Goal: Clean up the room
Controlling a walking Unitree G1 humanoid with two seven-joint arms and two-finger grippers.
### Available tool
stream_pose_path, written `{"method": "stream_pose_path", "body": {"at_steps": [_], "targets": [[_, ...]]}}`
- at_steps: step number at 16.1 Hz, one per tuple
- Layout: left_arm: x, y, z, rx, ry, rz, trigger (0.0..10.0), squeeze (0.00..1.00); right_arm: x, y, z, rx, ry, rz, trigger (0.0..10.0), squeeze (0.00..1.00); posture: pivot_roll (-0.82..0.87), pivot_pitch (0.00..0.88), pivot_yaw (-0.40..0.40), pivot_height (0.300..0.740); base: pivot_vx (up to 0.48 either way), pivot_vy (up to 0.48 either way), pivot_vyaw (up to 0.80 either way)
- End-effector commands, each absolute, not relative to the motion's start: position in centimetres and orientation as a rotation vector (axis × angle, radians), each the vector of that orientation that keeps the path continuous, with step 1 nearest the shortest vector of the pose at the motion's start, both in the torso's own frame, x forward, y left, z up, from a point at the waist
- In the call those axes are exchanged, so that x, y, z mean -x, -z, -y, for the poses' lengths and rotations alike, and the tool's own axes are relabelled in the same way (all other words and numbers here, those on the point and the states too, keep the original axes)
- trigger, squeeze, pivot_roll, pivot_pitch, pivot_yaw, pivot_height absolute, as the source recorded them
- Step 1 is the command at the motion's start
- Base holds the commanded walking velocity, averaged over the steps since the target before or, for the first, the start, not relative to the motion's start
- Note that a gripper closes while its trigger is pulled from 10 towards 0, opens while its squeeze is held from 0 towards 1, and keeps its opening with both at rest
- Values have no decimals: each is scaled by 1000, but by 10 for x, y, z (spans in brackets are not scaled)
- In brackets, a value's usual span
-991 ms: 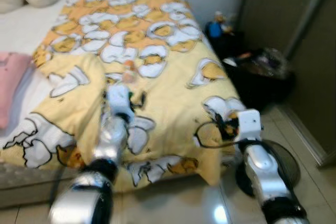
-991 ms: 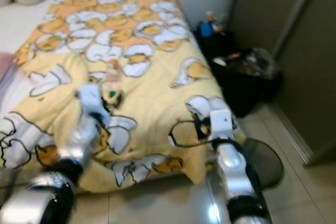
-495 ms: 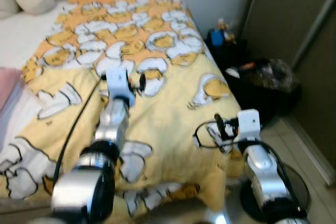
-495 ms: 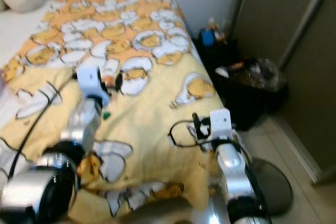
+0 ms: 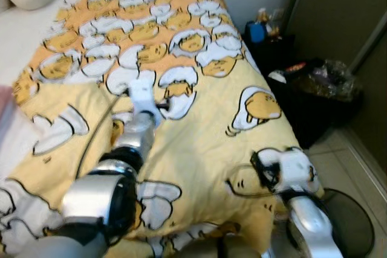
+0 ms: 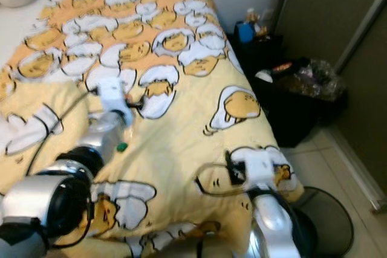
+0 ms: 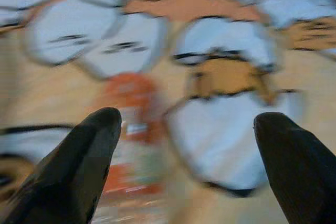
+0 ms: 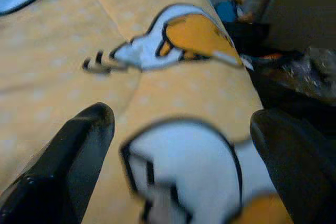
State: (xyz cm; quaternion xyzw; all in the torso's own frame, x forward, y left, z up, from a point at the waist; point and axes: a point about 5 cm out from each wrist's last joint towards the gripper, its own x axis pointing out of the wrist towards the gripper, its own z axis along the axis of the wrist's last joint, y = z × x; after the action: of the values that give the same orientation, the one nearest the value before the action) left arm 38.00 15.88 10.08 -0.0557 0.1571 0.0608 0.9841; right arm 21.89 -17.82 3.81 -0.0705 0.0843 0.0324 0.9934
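- The whole picture has shifted since a second ago: the bed now takes up more of the head views and the pink cloth on the left has slid almost out of sight, so the camera has moved closer to the bed; the things themselves have not moved.
- The left gripper (image 7: 186, 150) has reached farther across the yellow egg-print blanket (image 5: 199, 131) than half a second ago, and its arm now stretches toward the middle of the bed.
- Its two black fingers (image 7: 79, 166) stand wide apart and hold nothing.
- Just beyond those fingers lies a small green-capped bottle (image 7: 134, 135), blurred, resting on the blanket close to the left finger rather than centred between the two.
- The bottle's green cap, at its near end, lies on the blanket just beside the left arm.
- The right gripper (image 8: 178, 156) hovers low over the near right corner of the blanket, fingers spread and empty; it has moved along with the camera's shift.
- A black bin (image 5: 317, 98) full of rubbish stands on the floor to the right of the bed, with a blue bottle (image 5: 257, 31) on a dark stand farther back.
- Judgement: the reach is nearly complete, so the pick-up of the bottle looks like the step in hand, with the bin its likely destination.
- The gripper probably needs to shift toward the bottle before closing.
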Motion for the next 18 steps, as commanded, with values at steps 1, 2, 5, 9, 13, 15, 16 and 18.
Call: {"method": "stream_pose_path", "body": {"at_steps": [1,2,5,9,13,15,16,18], "targets": [[-380,-102,-170,97,-186,-320,10000,0,-214,-40,175,141,-66,-175,10000,0,-460,176,82,740,0,0,0],[-380,-103,-173,85,-200,-314,10000,0,-208,-40,176,142,-60,-181,10000,0,-472,187,84,740,0,0,0],[-375,-93,-171,41,-179,-349,10000,0,-177,-41,174,144,-39,-232,10000,0,-519,232,82,740,0,0,0],[-376,-96,-180,58,-216,-325,10000,0,-158,-52,175,175,-52,-252,10000,0,-565,295,52,740,0,0,0],[-368,-98,-219,-100,-417,-318,10000,0,-143,-59,169,186,-70,-279,10000,0,-581,323,42,740,0,0,0],[-368,-104,-231,-146,-476,-289,10000,0,-139,-59,166,184,-74,-295,10000,0,-576,326,44,740,0,0,0],[-365,-103,-237,-233,-488,-296,10000,0,-138,-59,165,184,-76,-303,10000,0,-568,325,48,740,0,0,0],[-360,-97,-245,-271,-501,-337,10000,0,-143,-64,158,150,-127,-270,10000,0,-557,326,52,740,0,0,0]]}}
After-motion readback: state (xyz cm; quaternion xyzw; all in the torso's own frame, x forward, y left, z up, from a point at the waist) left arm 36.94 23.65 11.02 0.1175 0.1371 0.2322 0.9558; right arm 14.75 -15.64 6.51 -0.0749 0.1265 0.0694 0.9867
